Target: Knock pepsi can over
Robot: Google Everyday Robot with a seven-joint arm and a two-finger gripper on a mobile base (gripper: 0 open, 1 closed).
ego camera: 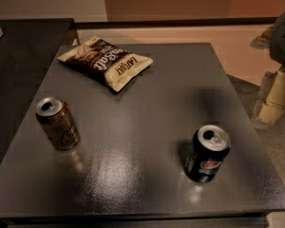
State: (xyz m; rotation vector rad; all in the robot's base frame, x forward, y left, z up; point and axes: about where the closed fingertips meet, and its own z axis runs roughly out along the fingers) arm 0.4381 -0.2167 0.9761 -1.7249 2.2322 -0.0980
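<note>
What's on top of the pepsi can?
Nothing sits on the pepsi can, only its bare silver top; what it holds is hidden. The gripper hangs right of the table.

Two drink cans stood upright on the single dark table (pixel 142 127): one pepsi can (pixel 206 154) at the lower right of the frame and one orange-brown can (pixel 58 123) at the middle left. One chip bag (pixel 104 62) lay flat at the upper centre. One gripper (pixel 270 103), pale in colour, hung at the right edge of the frame, just off the table's side.
</note>
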